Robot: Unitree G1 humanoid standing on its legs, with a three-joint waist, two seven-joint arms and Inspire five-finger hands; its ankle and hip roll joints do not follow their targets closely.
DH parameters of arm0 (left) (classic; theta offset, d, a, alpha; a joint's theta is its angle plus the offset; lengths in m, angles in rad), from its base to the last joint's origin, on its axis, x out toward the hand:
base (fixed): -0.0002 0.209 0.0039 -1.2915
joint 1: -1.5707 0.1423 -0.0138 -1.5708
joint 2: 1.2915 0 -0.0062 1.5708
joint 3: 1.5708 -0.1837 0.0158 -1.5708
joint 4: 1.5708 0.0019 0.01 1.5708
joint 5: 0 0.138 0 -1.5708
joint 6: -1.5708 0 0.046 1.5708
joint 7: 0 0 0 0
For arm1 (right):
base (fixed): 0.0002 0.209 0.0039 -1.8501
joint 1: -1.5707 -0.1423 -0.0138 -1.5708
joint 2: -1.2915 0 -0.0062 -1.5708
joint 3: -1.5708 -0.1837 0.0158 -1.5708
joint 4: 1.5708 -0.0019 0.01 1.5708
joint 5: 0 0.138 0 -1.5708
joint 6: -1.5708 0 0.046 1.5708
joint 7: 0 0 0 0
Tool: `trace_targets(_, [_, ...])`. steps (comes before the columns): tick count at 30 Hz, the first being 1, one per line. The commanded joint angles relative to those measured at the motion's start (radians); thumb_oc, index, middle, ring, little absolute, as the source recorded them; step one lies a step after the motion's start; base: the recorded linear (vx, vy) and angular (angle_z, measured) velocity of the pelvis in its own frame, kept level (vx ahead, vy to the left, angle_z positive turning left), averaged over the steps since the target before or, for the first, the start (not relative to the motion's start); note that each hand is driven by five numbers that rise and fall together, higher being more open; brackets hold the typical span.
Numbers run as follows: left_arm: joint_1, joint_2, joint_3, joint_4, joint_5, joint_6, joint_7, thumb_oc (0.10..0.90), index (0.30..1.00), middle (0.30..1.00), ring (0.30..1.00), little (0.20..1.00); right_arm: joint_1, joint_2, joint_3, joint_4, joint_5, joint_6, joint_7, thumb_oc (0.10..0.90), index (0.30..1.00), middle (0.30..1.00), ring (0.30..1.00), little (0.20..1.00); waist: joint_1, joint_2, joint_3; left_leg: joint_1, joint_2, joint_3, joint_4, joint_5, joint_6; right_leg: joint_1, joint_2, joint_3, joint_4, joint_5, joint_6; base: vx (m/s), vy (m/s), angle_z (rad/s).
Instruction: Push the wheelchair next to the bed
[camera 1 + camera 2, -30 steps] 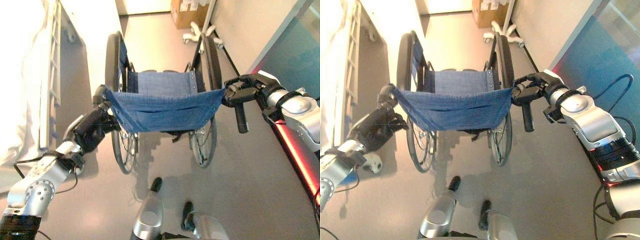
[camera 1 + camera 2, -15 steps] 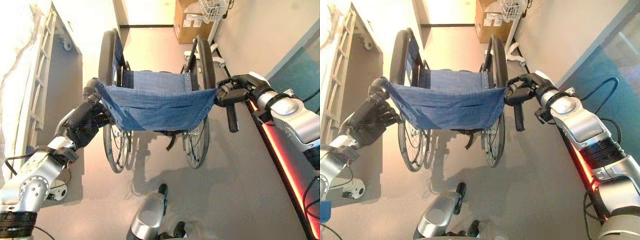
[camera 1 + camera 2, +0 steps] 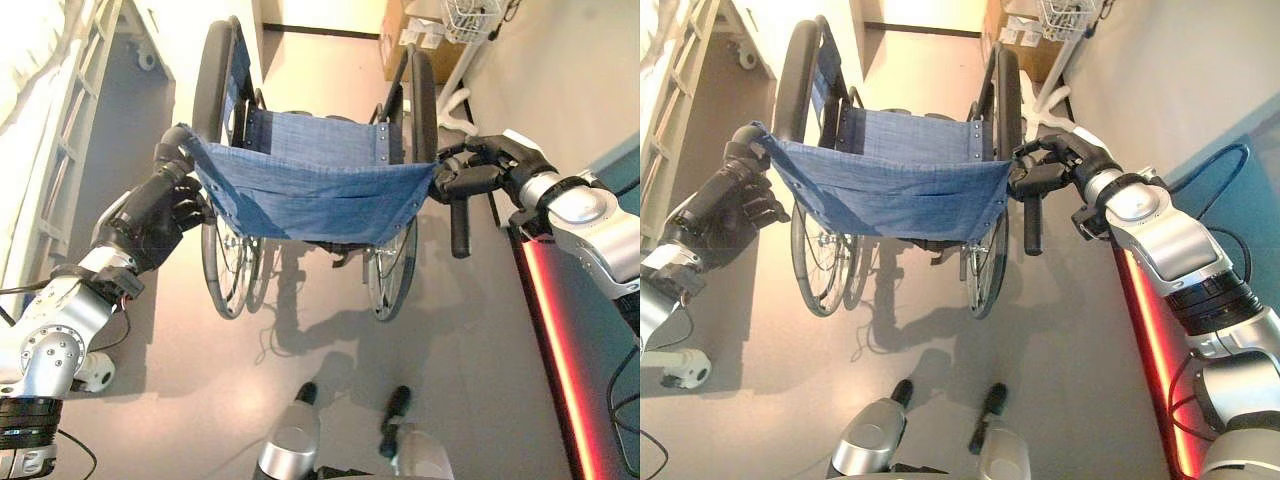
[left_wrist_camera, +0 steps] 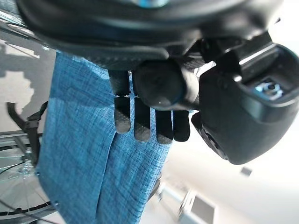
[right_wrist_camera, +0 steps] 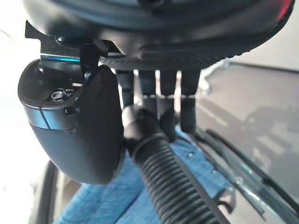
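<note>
Fingers point(image 4: 140, 123) of the left hand point(image 3: 160, 215) curled round the left push handle point(image 3: 172, 140), thumb closing from the other side; fingers point(image 5: 161, 112) of the right hand point(image 3: 1050, 165) wrapped round the ribbed black right push handle point(image 5: 154, 158), so both hands holding firmly. Directly ahead of both hands, the wheelchair point(image 3: 310, 190), its long axis pointing away down the corridor, back sling point(image 3: 310, 195) of blue woven denim-like cloth stretched between the two handles, with metal rivets along the seams. Large thin spoked wheels point(image 3: 235, 270) with dark rubber tyres below, standing on a smooth pale floor point(image 3: 450, 350). To the left of the chair and just beside the left arm, the bed point(image 3: 40, 110), with white sheet and light slatted side rail, running about parallel to the chair. Left hand the nearer one to the bed. Seemingly still needed: push forward and a little leftward to bring the chair alongside. Farther ahead on the right, a cardboard box point(image 3: 400, 35) and a white wheeled stand point(image 3: 460, 50). Along the right, a red glowing strip point(image 3: 555, 340) at the foot of a teal wall.
</note>
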Motion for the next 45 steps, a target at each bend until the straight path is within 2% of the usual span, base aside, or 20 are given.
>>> trace_targets(1, [0.043, 0.031, 0.071, -0.236, -0.051, -0.211, -0.053, 0.4, 0.3, 0.3, 0.3, 0.3, -0.165, -0.051, 0.05, -0.128, -0.032, -0.161, -0.017, 0.4, 0.3, 0.3, 0.3, 0.3, 0.019, -0.013, -0.218, -0.123, 0.231, 0.071, 0.141, 0.189, -0.109, 0.035, 0.0, -0.032, 0.049, -0.077, 0.052, 0.16, -0.308, 0.02])
trace_targets(2, [0.046, 0.03, 0.071, -0.237, -0.053, -0.212, -0.055, 0.4, 0.3, 0.3, 0.3, 0.3, -0.162, -0.05, 0.049, -0.13, -0.035, -0.16, -0.017, 0.4, 0.3, 0.3, 0.3, 0.3, 0.017, -0.012, -0.22, -0.125, 0.236, 0.082, 0.141, 0.192, -0.11, 0.036, 0.002, -0.04, 0.049, -0.079, 0.049, 0.11, -0.207, 0.4])
trace_targets(4, [0.039, 0.0, 0.056, -0.246, -0.075, -0.215, -0.065, 0.4, 0.3, 0.3, 0.3, 0.3, -0.133, -0.021, 0.029, -0.132, -0.096, -0.137, -0.025, 0.4, 0.3, 0.3, 0.3, 0.3, 0.002, 0.009, -0.226, -0.135, 0.3, 0.238, 0.122, 0.236, -0.128, 0.057, 0.01, -0.15, 0.063, -0.11, 0.013, 0.14, -0.213, 0.9])
trace_targets(6, [0.023, -0.018, 0.039, -0.244, -0.085, -0.209, -0.062, 0.4, 0.3, 0.3, 0.3, 0.3, -0.123, -0.01, 0.023, -0.131, -0.123, -0.13, -0.022, 0.4, 0.3, 0.3, 0.3, 0.3, -0.002, 0.024, -0.229, -0.131, 0.33, 0.296, 0.121, 0.24, -0.154, 0.085, 0.016, -0.206, 0.069, -0.137, 0.005, 0.14, -0.181, 1.17])
trace_targets(8, [0.015, -0.05, 0.022, -0.242, -0.078, -0.189, -0.07, 0.4, 0.3, 0.3, 0.3, 0.3, -0.121, 0.004, 0.03, -0.119, -0.155, -0.125, -0.021, 0.4, 0.3, 0.3, 0.3, 0.3, 0.0, 0.037, -0.23, -0.124, 0.331, 0.332, 0.119, 0.243, -0.163, 0.108, 0.02, -0.255, 0.075, -0.155, -0.006, 0.08, -0.11, 0.51])
trace_targets(12, [0.066, -0.088, 0.025, -0.28, -0.054, -0.167, -0.114, 0.4, 0.3, 0.3, 0.3, 0.3, -0.136, 0.003, 0.047, -0.103, -0.17, -0.117, -0.021, 0.4, 0.3, 0.3, 0.3, 0.3, 0.014, 0.047, -0.244, -0.112, 0.299, 0.324, 0.099, 0.264, -0.166, 0.131, 0.035, -0.276, 0.053, -0.157, -0.018, 0.08, -0.061, 0.33])
trace_targets(14, [0.095, -0.105, 0.031, -0.315, -0.043, -0.154, -0.136, 0.4, 0.3, 0.3, 0.3, 0.3, -0.134, 0.013, 0.051, -0.09, -0.179, -0.118, -0.026, 0.4, 0.3, 0.3, 0.3, 0.3, 0.026, 0.052, -0.249, -0.117, 0.295, 0.303, 0.098, 0.296, -0.178, 0.145, 0.05, -0.276, 0.035, -0.159, -0.028, 0.05, -0.046, 0.21])
trace_targets(16, [0.115, -0.116, 0.035, -0.339, -0.032, -0.151, -0.155, 0.4, 0.3, 0.3, 0.3, 0.3, -0.129, 0.022, 0.052, -0.088, -0.202, -0.12, -0.022, 0.4, 0.3, 0.3, 0.3, 0.3, 0.034, 0.053, -0.25, -0.133, 0.287, 0.293, 0.096, 0.339, -0.169, 0.147, 0.055, -0.286, 0.018, -0.141, -0.039, 0.02, -0.017, 0.18])
trace_targets(21, [0.124, -0.117, 0.037, -0.371, -0.023, -0.155, -0.143, 0.4, 0.3, 0.3, 0.3, 0.3, -0.143, 0.031, 0.074, -0.101, -0.195, -0.117, -0.031, 0.4, 0.3, 0.3, 0.3, 0.3, 0.042, 0.057, -0.259, -0.134, 0.278, 0.257, 0.104, 0.357, -0.172, 0.151, 0.062, -0.279, 0.012, -0.143, -0.044, 0.07, -0.033, 0.09])
trace_targets(24, [0.125, -0.124, 0.035, -0.369, -0.005, -0.171, -0.129, 0.4, 0.3, 0.3, 0.3, 0.3, -0.154, 0.047, 0.086, -0.103, -0.194, -0.118, -0.032, 0.4, 0.3, 0.3, 0.3, 0.3, 0.044, 0.059, -0.26, -0.133, 0.272, 0.236, 0.127, 0.362, -0.171, 0.151, 0.067, -0.268, 0.011, -0.144, -0.05, 0.06, -0.039, 0.15])
trace_targets(28, [0.131, -0.134, 0.05, -0.355, -0.005, -0.193, -0.081, 0.4, 0.3, 0.3, 0.3, 0.3, -0.158, 0.082, 0.098, -0.109, -0.169, -0.147, -0.047, 0.4, 0.3, 0.3, 0.3, 0.3, 0.053, 0.059, -0.251, -0.17, 0.247, 0.193, 0.263, 0.365, -0.162, 0.146, 0.075, -0.244, 0.023, -0.15, -0.067, 0.08, -0.072, -0.09])
trace_targets(29, [0.133, -0.142, 0.054, -0.347, 0.001, -0.194, -0.073, 0.4, 0.3, 0.3, 0.3, 0.3, -0.151, 0.098, 0.089, -0.115, -0.173, -0.149, -0.052, 0.4, 0.3, 0.3, 0.3, 0.3, 0.062, 0.058, -0.243, -0.192, 0.212, 0.174, 0.308, 0.345, -0.151, 0.151, 0.075, -0.241, 0.023, -0.145, -0.066, 0.14, -0.063, -0.14])
trace_targets(31, [0.138, -0.138, 0.064, -0.343, 0.001, -0.194, -0.07, 0.4, 0.3, 0.3, 0.3, 0.3, -0.154, 0.121, 0.079, -0.117, -0.19, -0.138, -0.052, 0.4, 0.3, 0.3, 0.3, 0.3, 0.086, 0.065, -0.238, -0.191, 0.148, 0.17, 0.26, 0.3, -0.127, 0.162, 0.08, -0.247, 0.022, -0.141, -0.052, 0.2, -0.053, -0.05])
trace_targets(33, [0.12, -0.126, 0.055, -0.319, 0.002, -0.198, -0.077, 0.4, 0.3, 0.3, 0.3, 0.3, -0.171, 0.148, 0.079, -0.108, -0.206, -0.109, -0.065, 0.4, 0.3, 0.3, 0.3, 0.3, 0.107, 0.08, -0.233, -0.201, 0.106, 0.251, 0.13, 0.31, -0.123, 0.198, 0.105, -0.28, 0.019, -0.153, -0.047, 0.31, -0.034, -0.21])
trace_targets(34, [0.1, -0.124, 0.038, -0.298, 0.008, -0.206, -0.086, 0.4, 0.3, 0.3, 0.3, 0.3, -0.176, 0.166, 0.078, -0.087, -0.222, -0.098, -0.07, 0.4, 0.3, 0.3, 0.3, 0.3, 0.112, 0.097, -0.238, -0.232, 0.091, 0.32, 0.045, 0.32, -0.132, 0.236, 0.136, -0.292, 0.022, -0.188, -0.054, 0.34, -0.008, 0.01])
trace_targets(37, [0.072, -0.113, 0.013, -0.278, 0.057, -0.235, -0.089, 0.4, 0.3, 0.3, 0.3, 0.3, -0.172, 0.171, 0.069, -0.065, -0.228, -0.085, -0.068, 0.4, 0.3, 0.3, 0.3, 0.3, 0.109, 0.112, -0.244, -0.239, 0.078, 0.427, -0.062, 0.357, -0.118, 0.281, 0.165, -0.311, 0.045, -0.236, -0.07, 0.32, 0.024, 0.08])
trace_targets(39, [0.043, -0.097, 0.009, -0.27, 0.045, -0.228, -0.074, 0.4, 0.3, 0.3, 0.3, 0.3, -0.169, 0.167, 0.064, -0.055, -0.225, -0.079, -0.06, 0.4, 0.3, 0.3, 0.3, 0.3, 0.113, 0.107, -0.252, -0.249, 0.054, 0.449, -0.076, 0.345, -0.093, 0.3, 0.178, -0.307, 0.07, -0.268, -0.081, 0.39, 0.054, 0.04])
trace_targets(41, [0.026, -0.067, 0.033, -0.26, 0.038, -0.215, -0.061, 0.4, 0.3, 0.3, 0.3, 0.3, -0.17, 0.169, 0.062, -0.04, -0.213, -0.083, -0.05, 0.4, 0.3, 0.3, 0.3, 0.3, 0.12, 0.098, -0.266, -0.248, 0.032, 0.457, -0.084, 0.29, -0.057, 0.306, 0.181, -0.296, 0.109, -0.304, -0.083, 0.42, 0.096, 0.15])
trace_targets(43, [0.008, -0.039, 0.055, -0.245, 0.008, -0.19, -0.045, 0.4, 0.3, 0.3, 0.3, 0.3, -0.176, 0.171, 0.054, -0.019, -0.189, -0.088, -0.035, 0.4, 0.3, 0.3, 0.3, 0.3, 0.128, 0.072, -0.288, -0.225, -0.001, 0.45, -0.091, 0.196, 0.001, 0.312, 0.17, -0.29, 0.162, -0.334, -0.068, 0.47, 0.143, 0.43])
trace_targets(45, [-0.015, -0.023, 0.062, -0.224, -0.004, -0.167, -0.035, 0.4, 0.3, 0.3, 0.3, 0.3, -0.169, 0.159, 0.047, -0.013, -0.193, -0.093, -0.017, 0.4, 0.3, 0.3, 0.3, 0.3, 0.125, 0.049, -0.299, -0.202, -0.021, 0.449, -0.091, 0.162, 0.037, 0.298, 0.147, -0.291, 0.277, -0.312, -0.03, 0.43, 0.157, 0.27])
